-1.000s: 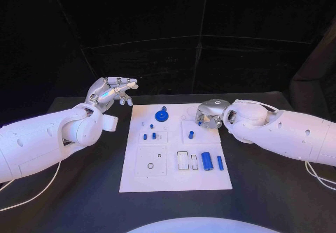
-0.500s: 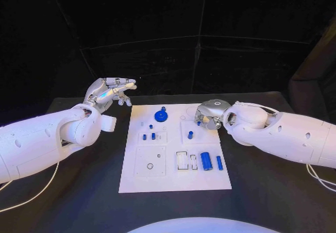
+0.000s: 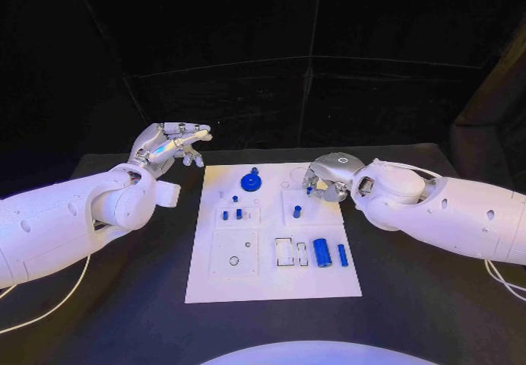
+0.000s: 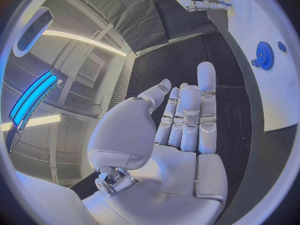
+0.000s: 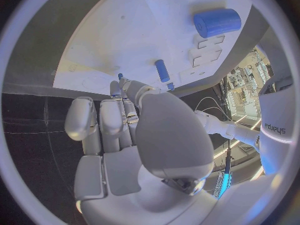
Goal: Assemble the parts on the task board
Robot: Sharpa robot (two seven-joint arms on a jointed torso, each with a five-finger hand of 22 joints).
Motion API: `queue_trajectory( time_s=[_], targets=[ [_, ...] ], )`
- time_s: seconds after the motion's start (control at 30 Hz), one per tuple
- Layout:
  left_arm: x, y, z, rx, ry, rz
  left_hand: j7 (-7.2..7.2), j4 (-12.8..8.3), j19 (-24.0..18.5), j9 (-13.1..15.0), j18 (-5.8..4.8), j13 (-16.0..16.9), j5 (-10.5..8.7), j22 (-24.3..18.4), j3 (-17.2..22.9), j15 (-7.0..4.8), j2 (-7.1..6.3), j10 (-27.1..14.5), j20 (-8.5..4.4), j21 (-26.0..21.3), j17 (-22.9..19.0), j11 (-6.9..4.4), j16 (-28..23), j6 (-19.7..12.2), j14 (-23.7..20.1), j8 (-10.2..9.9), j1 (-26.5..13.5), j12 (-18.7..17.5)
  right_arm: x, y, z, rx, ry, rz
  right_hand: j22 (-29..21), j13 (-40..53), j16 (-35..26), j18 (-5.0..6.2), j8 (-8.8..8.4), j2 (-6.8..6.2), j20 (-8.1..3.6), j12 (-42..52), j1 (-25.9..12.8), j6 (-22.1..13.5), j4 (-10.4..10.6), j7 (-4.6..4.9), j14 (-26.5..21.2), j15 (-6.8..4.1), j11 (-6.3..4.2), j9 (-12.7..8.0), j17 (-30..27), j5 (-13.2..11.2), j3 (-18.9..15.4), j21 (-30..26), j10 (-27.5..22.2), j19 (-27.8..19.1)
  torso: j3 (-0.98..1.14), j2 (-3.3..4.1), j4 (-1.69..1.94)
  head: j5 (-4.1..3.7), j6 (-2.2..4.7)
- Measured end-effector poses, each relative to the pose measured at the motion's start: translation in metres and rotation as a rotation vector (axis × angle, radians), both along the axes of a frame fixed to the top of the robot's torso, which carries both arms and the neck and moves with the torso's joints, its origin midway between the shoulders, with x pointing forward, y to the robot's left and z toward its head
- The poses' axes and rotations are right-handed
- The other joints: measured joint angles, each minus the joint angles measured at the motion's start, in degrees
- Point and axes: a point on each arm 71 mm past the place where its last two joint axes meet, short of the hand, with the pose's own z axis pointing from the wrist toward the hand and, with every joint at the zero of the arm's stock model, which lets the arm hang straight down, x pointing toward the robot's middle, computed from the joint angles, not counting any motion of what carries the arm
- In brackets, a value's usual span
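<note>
Right hand (image 3: 325, 179) pinches small blue peg (image 5: 120, 77), probably; one gear (image 3: 251, 182).

The right robot hand (image 3: 325, 179) hides the task board's (image 3: 274, 281) far right corner; whatever its fingertips (image 5: 120, 78) pinch is too small to tell.

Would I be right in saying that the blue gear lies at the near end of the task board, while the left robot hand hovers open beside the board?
Not quite: the head view shows the blue gear at the far end of the task board, not the near end. The left robot hand does hover open beside the board.
</note>
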Motion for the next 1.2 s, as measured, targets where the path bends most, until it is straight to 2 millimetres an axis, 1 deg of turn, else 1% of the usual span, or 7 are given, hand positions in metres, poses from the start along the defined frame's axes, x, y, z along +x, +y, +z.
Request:
queue_trajectory(
  time_s=[0.3,0.53,0.67,0.9,1.03,1.1,1.2],
  targets=[
    [0.001,0.002,0.0,0.002,0.001,0.004,0.0,0.0,0.0,0.0,-0.01,0.0,0.0,0.0,0.0,0.0,0.0,0.0,0.0,0.0,0.0,0.0,0.0,0.0,0.0,0.0,0.0,0.0,-0.015,0.001,0.009,0.045,-0.007,0.018,0.53,0.01,0.22,0.0,0.0,-0.22,-0.19,-0.23,-0.22,0.0,-0.01,-0.01,0.0,0.0,0.0,0.0,0.09,0.0,0.01,0.3,0.0,0.22,0.0,-0.02,0.03,0.04,-0.1],
    [0.001,0.002,0.0,0.003,0.002,0.005,0.0,0.0,0.0,0.0,-0.01,0.0,0.0,-0.05,0.0,0.0,0.0,0.0,0.0,-0.24,0.0,0.0,0.0,0.0,0.0,0.0,0.0,0.0,-0.031,0.022,0.021,0.108,-0.014,0.077,0.94,0.0,0.25,0.01,0.0,-0.22,-0.2,-0.23,-0.22,0.2,-0.01,-0.21,0.0,0.0,0.0,-0.01,0.31,0.0,0.01,0.63,0.0,0.61,-0.03,-0.04,0.09,0.24,0.01],
    [0.001,0.003,-0.001,0.003,0.002,0.006,0.0,0.0,0.0,0.0,-0.02,0.0,0.0,-0.04,0.0,0.0,0.0,0.0,0.0,-0.24,0.01,0.0,0.0,0.0,0.0,0.0,0.0,0.0,-0.039,0.041,0.025,0.146,-0.013,0.121,1.28,0.01,0.5,0.01,0.0,-0.45,0.01,-0.23,-0.44,0.2,-0.01,-0.21,0.0,0.0,0.0,-0.02,0.47,0.0,0.01,0.7,-0.01,0.81,-0.07,-0.04,0.13,0.64,0.03],
    [0.002,0.001,-0.001,0.002,0.002,0.002,0.0,0.0,0.0,0.0,-0.02,0.0,0.0,-0.04,0.0,0.0,0.0,0.0,0.0,-0.23,0.01,0.0,0.0,0.0,0.0,-0.01,0.0,0.0,-0.046,0.075,0.028,0.189,-0.005,0.193,1.64,0.0,0.83,0.01,0.0,-0.39,-0.2,-0.46,-0.5,0.2,-0.15,-0.21,0.0,0.01,0.0,-0.04,0.67,0.0,0.14,0.97,-0.01,1.02,-0.1,0.04,0.1,2.44,-0.49],
    [0.002,-0.002,-0.001,0.0,0.003,-0.003,0.0,0.0,0.0,0.0,-0.02,0.0,0.0,-0.04,0.0,0.0,0.0,0.0,0.0,-0.23,0.01,0.0,0.0,0.0,0.0,-0.01,0.0,0.0,-0.049,0.094,0.025,0.205,0.008,0.229,1.77,-0.05,0.83,0.01,-0.01,-0.45,0.01,-0.46,-0.9,0.2,-0.16,-0.21,0.0,0.01,0.01,-0.06,0.7,0.0,0.14,1.08,-0.01,1.23,-0.09,0.06,0.07,4.09,-1.1],
    [0.002,-0.003,-0.001,-0.001,0.003,-0.005,0.0,0.0,0.0,0.0,-0.02,0.0,0.0,-0.04,0.0,0.0,0.0,0.0,0.0,-0.23,0.01,0.0,0.0,0.0,0.0,-0.01,0.0,0.0,-0.051,0.101,0.02,0.211,0.02,0.245,1.77,-0.05,0.83,0.01,0.0,-0.44,0.01,-0.46,-0.91,0.2,-0.15,-0.21,0.0,0.01,0.0,-0.07,0.69,0.0,0.14,1.08,-0.01,1.23,-0.08,0.07,0.07,4.74,-1.33],
    [0.002,-0.003,-0.001,-0.001,0.003,-0.006,0.0,-0.16,0.0,0.0,-0.02,0.0,0.0,-0.09,0.16,0.0,0.0,0.0,0.0,-0.23,-0.16,0.0,0.0,0.0,0.0,-0.01,0.0,0.0,-0.054,0.111,0.009,0.215,0.043,0.26,1.76,-0.05,0.83,0.01,-0.01,-0.38,0.01,-0.46,-0.97,0.19,-0.16,-0.22,0.0,0.01,0.0,-0.1,0.69,0.0,0.14,1.08,-0.01,1.23,-0.08,0.06,0.07,6.14,-1.88]
  ],
)
